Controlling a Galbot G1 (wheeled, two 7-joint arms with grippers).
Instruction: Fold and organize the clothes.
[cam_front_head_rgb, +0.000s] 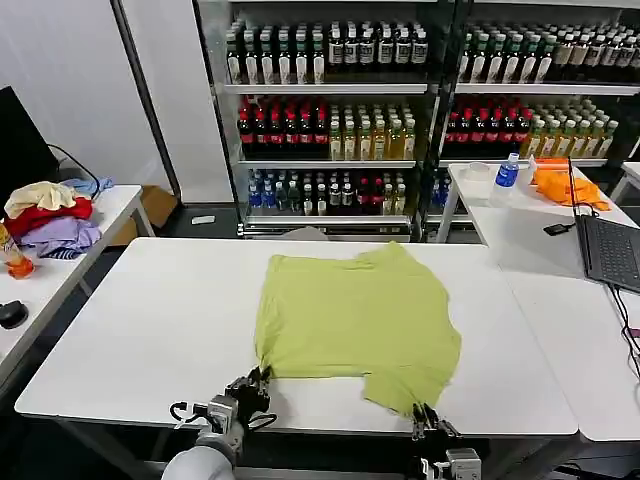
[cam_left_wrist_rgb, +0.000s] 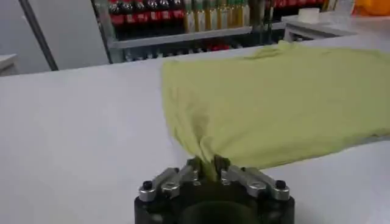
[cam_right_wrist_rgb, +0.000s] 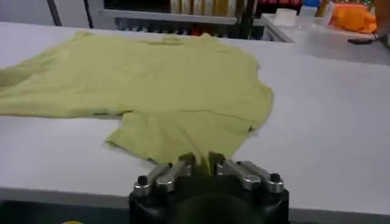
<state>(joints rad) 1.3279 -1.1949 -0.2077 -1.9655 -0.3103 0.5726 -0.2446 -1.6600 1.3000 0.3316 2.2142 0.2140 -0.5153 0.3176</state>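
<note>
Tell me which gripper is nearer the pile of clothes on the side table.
Left. The left gripper pinches the T-shirt at its near-left corner, on the clothes pile's side; the right gripper pinches the near sleeve, farther away.

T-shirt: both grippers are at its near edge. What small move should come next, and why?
Probably pull the near edge slightly toward the robot to straighten it, then let go. The left gripper and right gripper are each shut on the T-shirt, which lies flat and unfolded.

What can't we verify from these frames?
- T-shirt graphic: head view, no print on the upward side; the underside lies hidden against the table.
- Left gripper fingertips: left wrist view, buried in bunched fabric.
- Right gripper fingertips: right wrist view, the sleeve edge covers them.
- Bottle labels on the shelves: head view, too small.
</note>
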